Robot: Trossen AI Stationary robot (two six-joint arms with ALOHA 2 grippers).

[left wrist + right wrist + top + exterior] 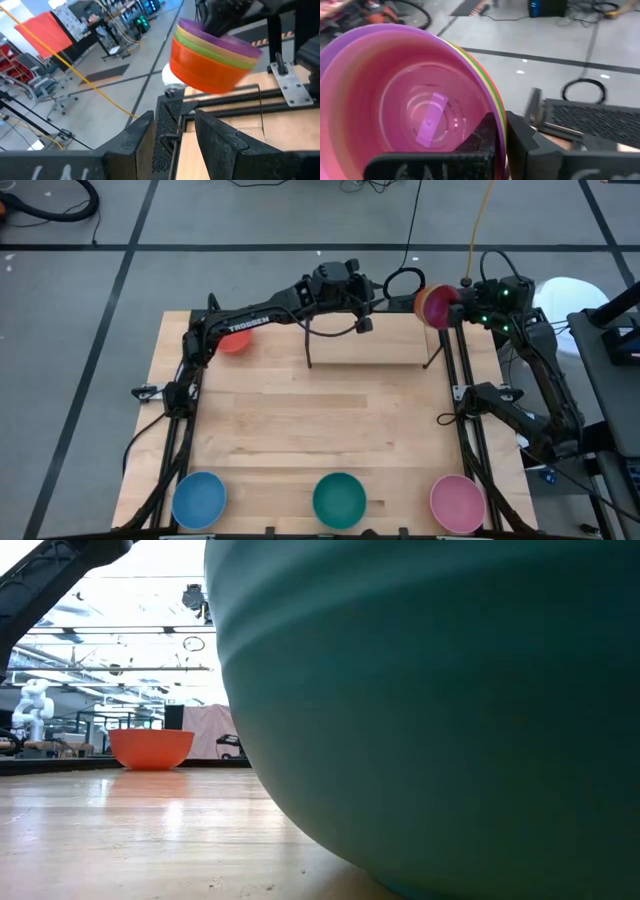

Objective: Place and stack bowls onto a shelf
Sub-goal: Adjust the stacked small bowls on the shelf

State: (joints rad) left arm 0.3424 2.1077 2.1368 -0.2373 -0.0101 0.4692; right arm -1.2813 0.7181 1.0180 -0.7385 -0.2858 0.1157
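Observation:
My right gripper (455, 308) is shut on a nested stack of small bowls (435, 305), purple innermost, then yellow, green and orange (210, 55). It holds them in the air at the far right end of the shelf (370, 340). My left gripper (365, 305) is open and empty over the shelf's far edge, its fingers (142, 135) pointing toward the stack. A red-orange bowl (235, 340) stands on the table left of the shelf. Blue (200, 498), teal (340, 498) and pink (457, 502) bowls stand along the near edge. My right gripper pinches the stack's rim (490, 107), one finger (482, 132) inside the purple bowl and one outside the stack. It comes at the stack from the table's right side. The stack is lifted clear and tilted, its opening turned partly upward.
The shelf's thin black legs (310, 360) stand on the table's far part. The arms' black frames run along both table sides (465, 410). The teal bowl fills most of the low view (430, 700), and the red-orange bowl shows behind it (150, 747).

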